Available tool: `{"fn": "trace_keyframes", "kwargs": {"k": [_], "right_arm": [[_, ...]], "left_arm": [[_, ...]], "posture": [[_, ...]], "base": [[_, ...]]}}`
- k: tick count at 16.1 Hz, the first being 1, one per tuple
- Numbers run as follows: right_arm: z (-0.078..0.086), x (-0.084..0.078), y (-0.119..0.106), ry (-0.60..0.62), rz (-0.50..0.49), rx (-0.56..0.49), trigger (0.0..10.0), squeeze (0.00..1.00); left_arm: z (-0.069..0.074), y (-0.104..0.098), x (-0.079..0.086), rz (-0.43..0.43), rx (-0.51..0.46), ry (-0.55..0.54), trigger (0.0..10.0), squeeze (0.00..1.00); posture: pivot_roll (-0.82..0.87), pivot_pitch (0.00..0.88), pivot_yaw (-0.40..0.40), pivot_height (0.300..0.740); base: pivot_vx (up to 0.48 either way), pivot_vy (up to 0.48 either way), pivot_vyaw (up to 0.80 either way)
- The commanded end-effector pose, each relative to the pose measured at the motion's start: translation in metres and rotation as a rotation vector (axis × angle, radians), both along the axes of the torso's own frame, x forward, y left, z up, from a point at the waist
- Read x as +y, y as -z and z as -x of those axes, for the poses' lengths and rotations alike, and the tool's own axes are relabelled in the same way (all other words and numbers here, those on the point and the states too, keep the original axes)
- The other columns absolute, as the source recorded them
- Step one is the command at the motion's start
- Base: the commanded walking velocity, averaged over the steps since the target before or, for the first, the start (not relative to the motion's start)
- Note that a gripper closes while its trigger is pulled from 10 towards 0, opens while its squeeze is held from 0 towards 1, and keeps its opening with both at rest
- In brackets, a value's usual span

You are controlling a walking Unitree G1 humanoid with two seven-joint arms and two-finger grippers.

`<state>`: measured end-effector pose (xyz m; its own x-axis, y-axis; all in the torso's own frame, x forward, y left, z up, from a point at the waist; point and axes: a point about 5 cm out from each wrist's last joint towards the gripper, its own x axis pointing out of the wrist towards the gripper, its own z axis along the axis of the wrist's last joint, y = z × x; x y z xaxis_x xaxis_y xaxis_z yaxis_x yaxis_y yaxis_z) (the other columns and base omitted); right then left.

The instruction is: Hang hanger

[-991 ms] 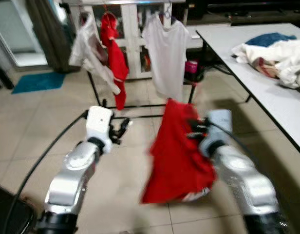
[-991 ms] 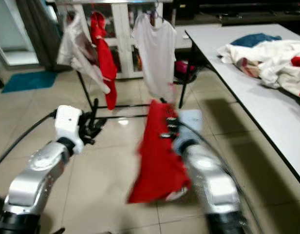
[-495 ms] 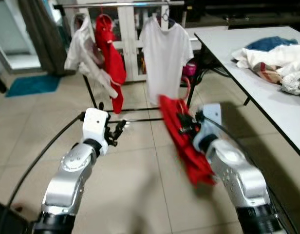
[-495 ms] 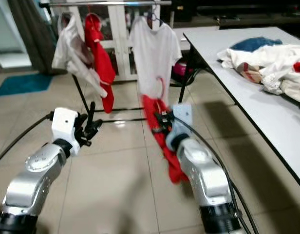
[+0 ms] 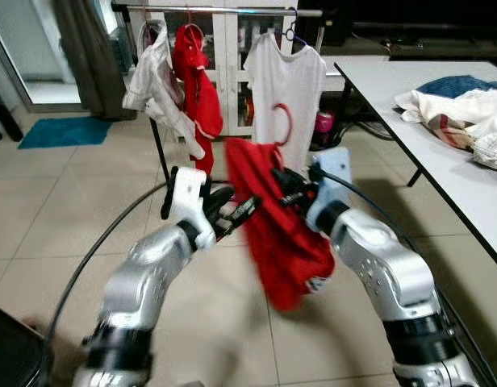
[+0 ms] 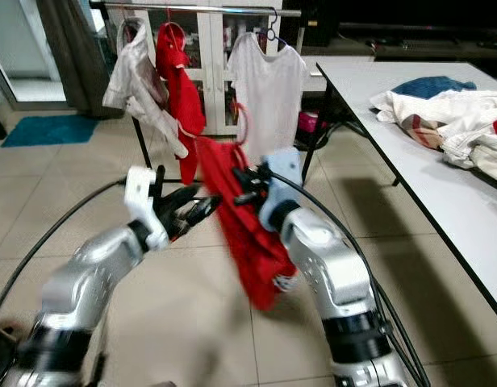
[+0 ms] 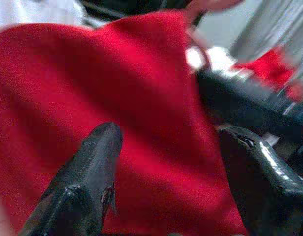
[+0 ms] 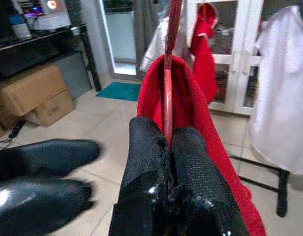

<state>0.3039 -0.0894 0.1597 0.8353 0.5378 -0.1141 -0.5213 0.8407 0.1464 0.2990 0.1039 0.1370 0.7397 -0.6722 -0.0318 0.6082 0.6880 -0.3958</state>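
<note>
Ahead, clothes rack (image 5: 224,11) carries hung shirts. My right end effector (image 8: 168,142) pinches red hanger (image 5: 281,129), red shirt (image 5: 277,234) draped below; left end effector (image 7: 161,162) spread beside cloth.

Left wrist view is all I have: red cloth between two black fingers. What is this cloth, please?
Observer: A red garment draped on a red plastic hanger, carried by the right tool.
Operator: Is the right tool closed on it?
Observer: Yes, its fingers pinch the hanger's stem.
Operator: Where is the rail?
Observer: Ahead, a metal clothes rack holds a white T-shirt and other clothes.
</note>
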Motion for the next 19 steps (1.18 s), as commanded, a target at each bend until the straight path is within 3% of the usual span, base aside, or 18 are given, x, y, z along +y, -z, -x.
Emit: {"fn": "trace_keyframes", "kwargs": {"k": [1, 2, 3, 6, 7, 8, 9, 13, 19], "right_arm": [[0.000, 0.002, -0.012, -0.025, -0.003, -0.043, 10.0, 0.00], [0.000, 0.004, -0.014, -0.041, 0.001, -0.048, 10.0, 0.00], [0.001, 0.006, -0.014, -0.057, 0.006, -0.051, 10.0, 0.00], [0.003, 0.008, -0.014, -0.072, 0.008, -0.049, 10.0, 0.00], [0.004, 0.008, -0.014, -0.075, 0.005, -0.050, 10.0, 0.00], [0.004, 0.009, -0.015, -0.081, -0.001, -0.054, 10.0, 0.00], [0.004, 0.009, -0.018, -0.088, -0.010, -0.059, 10.0, 0.00], [0.004, 0.009, -0.020, -0.088, -0.039, -0.060, 10.0, 0.00], [0.006, 0.013, -0.023, -0.111, -0.054, -0.066, 10.0, 0.00]], "left_arm": [[-0.004, -0.002, -0.001, 0.072, 0.023, 0.007, 10.0, 0.04], [-0.007, -0.008, -0.003, 0.156, 0.024, 0.019, 10.0, 0.00], [-0.008, -0.013, -0.006, 0.165, -0.002, 0.051, 10.0, 0.00], [-0.014, -0.006, -0.002, 0.109, 0.039, 0.014, 10.0, 0.00], [-0.016, -0.002, 0.000, 0.092, 0.053, -0.013, 6.0, 0.00], [-0.021, 0.003, 0.005, 0.069, 0.079, -0.060, 0.0, 0.00], [-0.023, 0.006, 0.009, 0.010, 0.068, -0.071, 0.0, 0.00], [-0.028, 0.007, 0.015, -0.090, 0.023, -0.087, 0.0, 0.00], [-0.034, 0.003, 0.011, -0.088, -0.019, -0.033, 0.0, 0.00]], "posture": [[-0.11, 0.000, 0.000, 0.740], [-0.11, 0.000, 0.001, 0.740], [-0.11, 0.000, 0.007, 0.740], [-0.12, 0.000, 0.011, 0.740], [-0.12, 0.000, 0.012, 0.740], [-0.12, 0.000, 0.016, 0.740], [-0.12, 0.000, 0.017, 0.740], [-0.12, 0.000, 0.021, 0.740], [-0.12, 0.000, 0.023, 0.740]], "base": [[0.000, 0.000, 0.00], [0.000, 0.000, 0.00], [0.000, 0.000, 0.00], [0.000, 0.000, 0.00], [0.000, 0.000, 0.00], [0.000, 0.000, 0.00], [0.000, 0.000, 0.00], [0.000, 0.000, 0.00], [0.000, 0.000, 0.00]]}}
